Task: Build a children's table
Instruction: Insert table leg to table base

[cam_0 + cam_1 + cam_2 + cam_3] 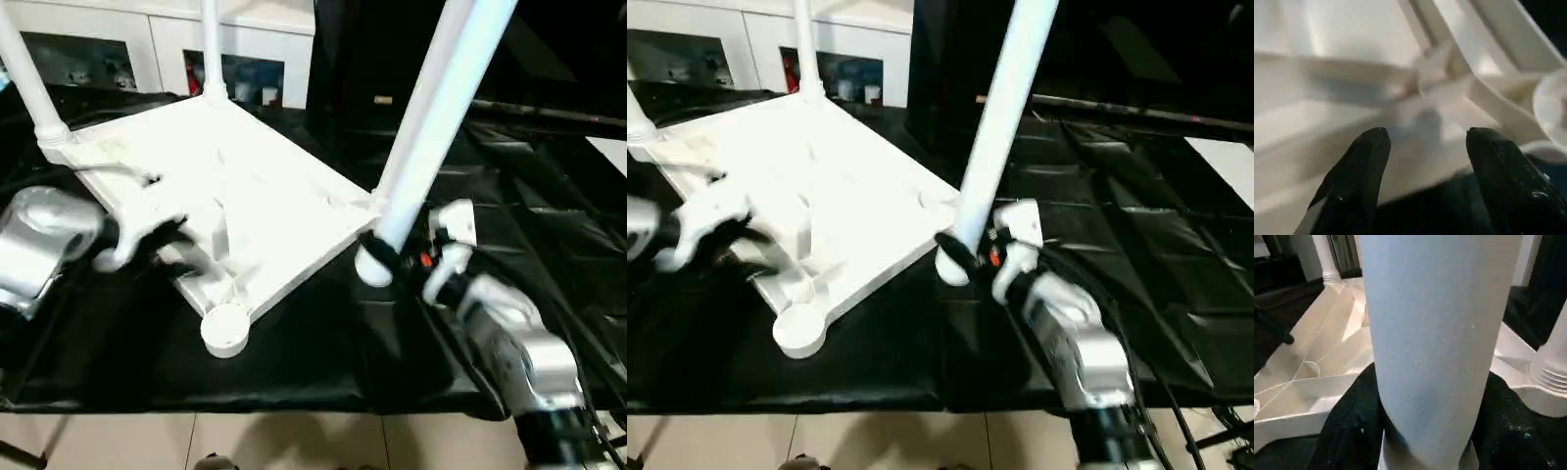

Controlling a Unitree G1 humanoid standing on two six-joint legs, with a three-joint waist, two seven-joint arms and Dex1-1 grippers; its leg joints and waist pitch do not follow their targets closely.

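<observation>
The children's table top [245,186] lies upside down on the black cloth, ribbed underside [1415,83] facing up. Three white legs stand in its far corners, one on the left [29,83], one at the back [211,49] and one on the right. The near corner socket [224,329] holds nothing. My right gripper [380,253] is shut on a fourth leg [431,117] just above its lower end. That leg leans up to the right, and its end rests beside the top's right corner [361,208]. My left gripper [162,237] is at the top's near-left rim with its fingers [1359,176] apart.
The black cloth's front edge [245,401] runs close below the near socket, with tiled floor beyond it. White cabinets with glass doors [235,59] stand behind the work table. More black cloth [549,215] stretches to the right.
</observation>
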